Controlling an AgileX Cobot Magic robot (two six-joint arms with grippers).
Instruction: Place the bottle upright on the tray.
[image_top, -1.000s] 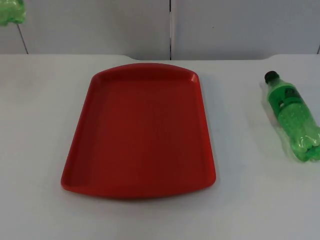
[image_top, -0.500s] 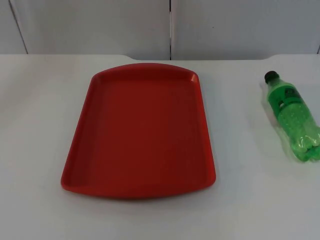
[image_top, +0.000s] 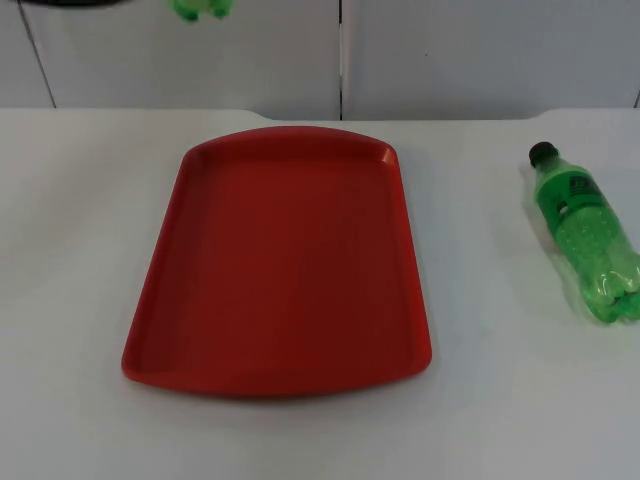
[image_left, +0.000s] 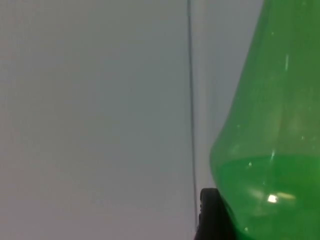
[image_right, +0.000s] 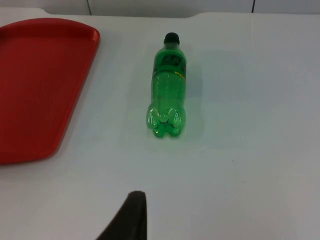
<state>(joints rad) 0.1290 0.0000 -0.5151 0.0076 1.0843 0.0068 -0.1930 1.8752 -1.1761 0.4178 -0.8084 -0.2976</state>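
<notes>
The left hand (image_left: 212, 220) is raised high near the partition, gripping a green bottle (image_left: 270, 150) by the look of the fingertip pressed against it, likely to carry it over the red tray (image_top: 160, 290) on the white table (image_top: 80, 200). To the right, a second bottle (image_top: 585, 235) lies on its side, well apart from the tray. The right hand (image_right: 127, 220) waits above the table facing it; it is open.
</notes>
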